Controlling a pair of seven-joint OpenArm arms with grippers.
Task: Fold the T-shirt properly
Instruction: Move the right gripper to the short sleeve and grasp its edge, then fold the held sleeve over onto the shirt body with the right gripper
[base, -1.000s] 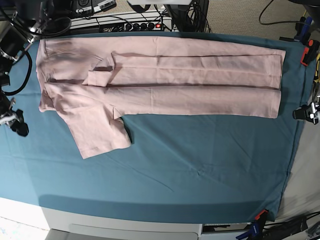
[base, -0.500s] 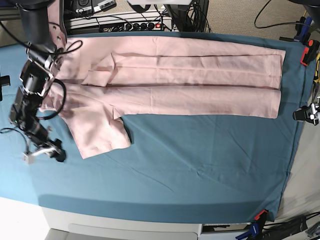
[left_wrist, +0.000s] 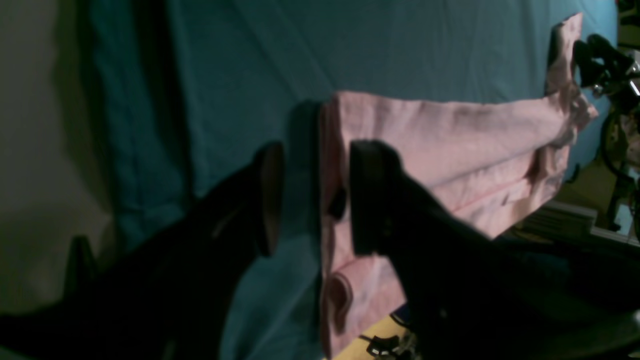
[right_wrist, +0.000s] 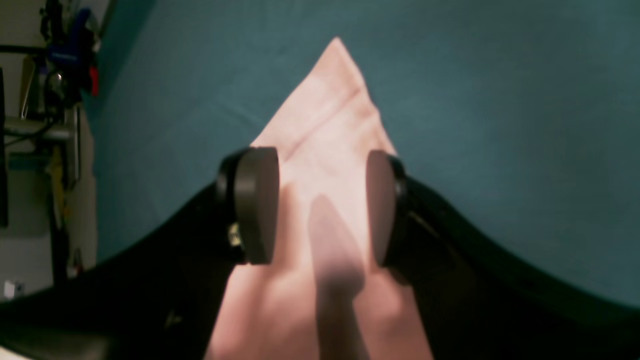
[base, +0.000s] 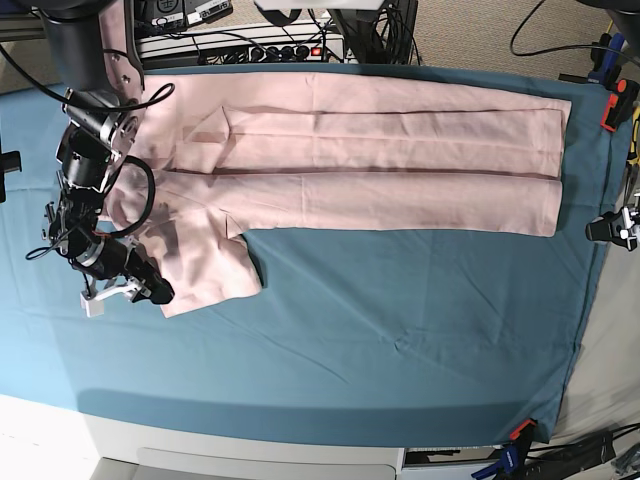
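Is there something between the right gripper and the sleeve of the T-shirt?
Nothing visible. The right gripper is open directly over the T-shirt sleeve, with only pink fabric between its jaws.

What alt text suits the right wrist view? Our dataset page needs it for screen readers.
The right gripper hangs over a pink T-shirt sleeve with its jaws open, one on each side of the fabric. The sleeve tapers to a corner on the teal cloth.
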